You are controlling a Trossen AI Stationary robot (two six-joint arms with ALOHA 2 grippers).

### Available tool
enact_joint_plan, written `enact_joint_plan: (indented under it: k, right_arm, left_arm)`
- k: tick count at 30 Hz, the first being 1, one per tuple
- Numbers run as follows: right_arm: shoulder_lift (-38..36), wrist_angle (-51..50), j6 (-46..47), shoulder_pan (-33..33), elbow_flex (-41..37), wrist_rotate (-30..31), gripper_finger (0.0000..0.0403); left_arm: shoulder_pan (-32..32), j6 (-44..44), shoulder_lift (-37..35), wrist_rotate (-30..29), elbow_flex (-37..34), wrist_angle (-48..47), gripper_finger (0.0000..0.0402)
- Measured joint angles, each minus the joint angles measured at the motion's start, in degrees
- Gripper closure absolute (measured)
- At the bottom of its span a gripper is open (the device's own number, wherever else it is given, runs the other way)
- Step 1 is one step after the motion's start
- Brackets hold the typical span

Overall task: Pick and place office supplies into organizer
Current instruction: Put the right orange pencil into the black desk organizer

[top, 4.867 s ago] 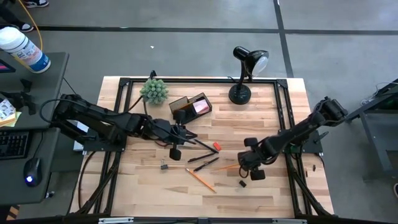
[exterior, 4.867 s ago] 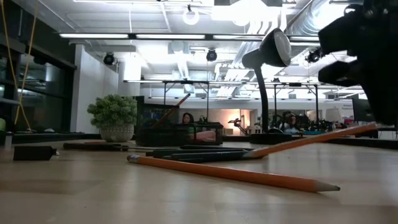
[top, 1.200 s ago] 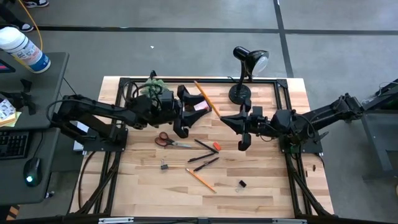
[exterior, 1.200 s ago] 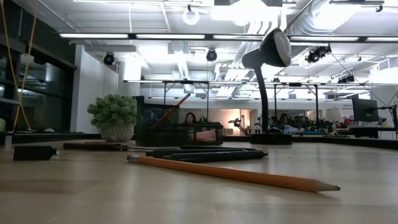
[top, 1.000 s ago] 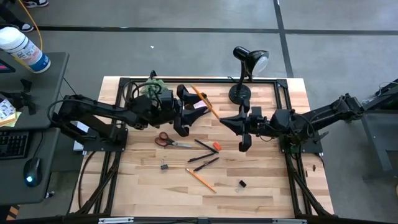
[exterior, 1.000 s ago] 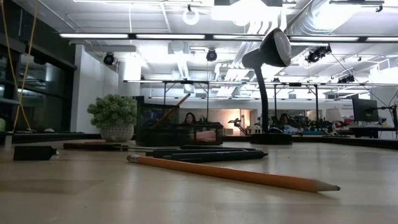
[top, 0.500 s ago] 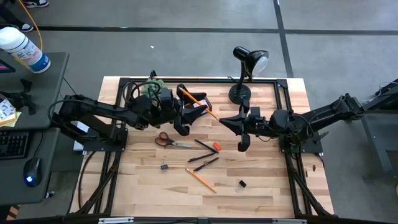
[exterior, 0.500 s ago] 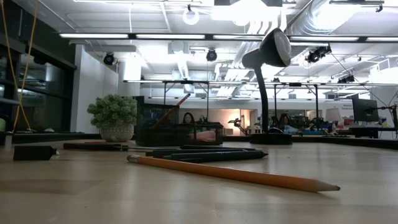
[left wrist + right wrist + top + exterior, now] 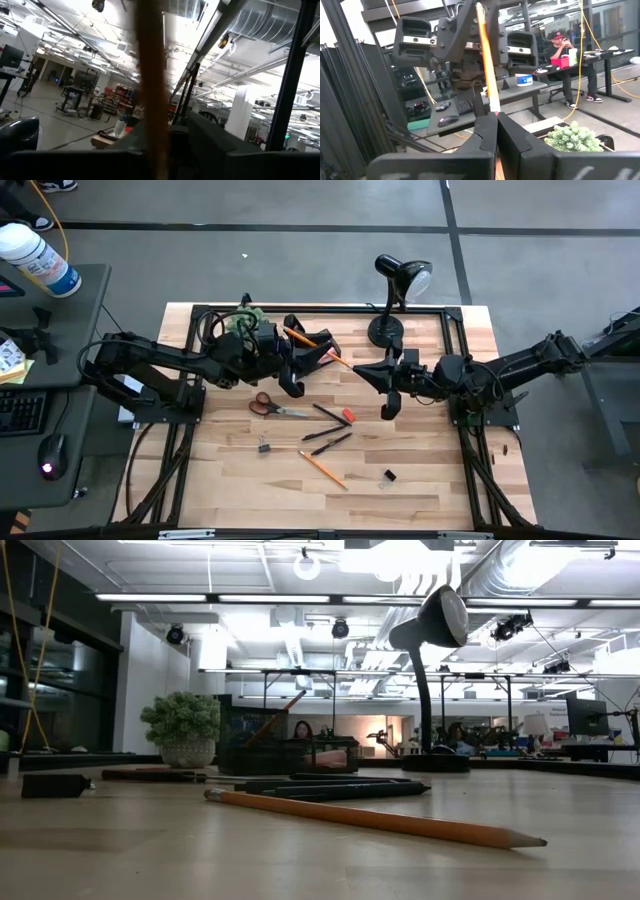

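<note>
An orange pencil (image 9: 318, 348) is in the air between my two grippers, above the black organizer (image 9: 285, 755), which the high view mostly hides under my left gripper. My right gripper (image 9: 362, 371) is shut on the pencil's near-right end. My left gripper (image 9: 300, 352) is open, one finger on each side of the pencil (image 9: 485, 47); I cannot tell whether it touches. On the table lie red-handled scissors (image 9: 272, 407), black pens (image 9: 328, 415), a red eraser (image 9: 347, 416), a second pencil (image 9: 322, 468) and small clips (image 9: 264, 447). My right gripper pinches the pencil's end (image 9: 493, 109) between its two fingers (image 9: 485, 131), coming level from the table's right. The pencil runs on from the fingertips in line with them. It is lifted clear of the table and slants toward the left gripper.
A black desk lamp (image 9: 390, 300) stands at the far edge, right of the grippers. A green plant (image 9: 243, 320) sits far left, partly behind the left arm. The near half of the table holds the loose pencil (image 9: 375, 818) and pens (image 9: 330, 785).
The pencil's free end has swung up from the table and toward the left, ending between the left gripper's fingers. Its other end has stayed in the right gripper. The things on the table have not moved.
</note>
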Motion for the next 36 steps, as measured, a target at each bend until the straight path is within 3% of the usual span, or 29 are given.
enact_joint_plan:
  k: [4, 17, 25, 31, 36]
  right_arm:
    - [0.0, 1.1, -0.4, 0.0, 0.0, 1.2, 0.0402]
    - [0.0, 6.6, -4.1, 0.0, 0.0, 3.8, 0.0402]
    - [0.0, 7.2, -4.6, -0.5, 0.0, 4.8, 0.0403]
    - [0.0, 8.6, -4.6, -1.8, 0.0, 3.5, 0.0403]
    - [0.0, 9.4, -4.6, -2.6, 0.0, 1.9, 0.0403]
  left_arm:
    - [0.0, 1.3, 0.0, 0.0, 0.0, 0.0, 0.0392]
    - [0.0, 1.3, -0.1, 0.5, 0.0, 0.1, 0.0326]
    - [0.0, 2.7, -0.1, 1.5, 0.0, -0.3, 0.034]
    - [0.1, 4.1, -0.2, 1.4, 0.0, -0.2, 0.0392]
    - [0.1, 5.6, -0.2, 1.3, 0.1, 0.0, 0.0385]
